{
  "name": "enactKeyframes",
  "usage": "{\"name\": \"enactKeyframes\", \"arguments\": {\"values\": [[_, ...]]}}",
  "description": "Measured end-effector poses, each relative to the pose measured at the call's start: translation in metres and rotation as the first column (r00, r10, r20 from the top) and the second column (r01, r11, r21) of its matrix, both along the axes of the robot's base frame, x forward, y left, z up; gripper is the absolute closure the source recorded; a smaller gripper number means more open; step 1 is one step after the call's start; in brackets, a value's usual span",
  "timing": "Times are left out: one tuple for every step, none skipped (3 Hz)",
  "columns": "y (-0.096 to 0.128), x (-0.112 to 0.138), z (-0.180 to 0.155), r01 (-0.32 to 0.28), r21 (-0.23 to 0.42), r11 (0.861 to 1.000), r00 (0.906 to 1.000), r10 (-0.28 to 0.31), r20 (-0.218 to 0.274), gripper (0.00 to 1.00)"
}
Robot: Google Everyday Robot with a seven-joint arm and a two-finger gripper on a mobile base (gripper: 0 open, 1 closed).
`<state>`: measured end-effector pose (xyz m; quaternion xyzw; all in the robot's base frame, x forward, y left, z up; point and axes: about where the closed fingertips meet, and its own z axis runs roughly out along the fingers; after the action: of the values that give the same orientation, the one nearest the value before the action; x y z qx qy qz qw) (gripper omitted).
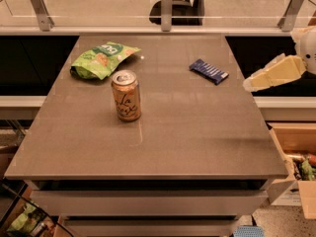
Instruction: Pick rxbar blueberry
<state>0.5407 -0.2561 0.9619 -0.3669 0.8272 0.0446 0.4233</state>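
The rxbar blueberry [209, 71] is a small flat dark-blue bar with white stripes, lying on the grey table [163, 142] at the far right. My gripper [252, 84] is a pale cream shape coming in from the right edge, just off the table's right side. It sits to the right of the bar and slightly nearer to me, not touching it.
A peach-coloured drink can [126, 95] stands upright left of centre. A green snack bag [101, 59] lies at the far left. A glass railing [167, 6] runs along the back. An open cardboard box [296, 162] sits on the floor at the right.
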Motion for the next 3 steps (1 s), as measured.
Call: {"name": "enactKeyframes", "arguments": {"values": [[0.004, 0.010, -0.019, 0.009, 0.065, 0.998, 0.9998, -0.010, 0.016, 0.00], [0.006, 0.021, -0.037, 0.022, 0.124, 0.992, 0.9993, -0.025, 0.027, 0.00], [0.008, 0.035, -0.050, 0.020, 0.172, 0.985, 0.9989, -0.027, 0.039, 0.00]]}}
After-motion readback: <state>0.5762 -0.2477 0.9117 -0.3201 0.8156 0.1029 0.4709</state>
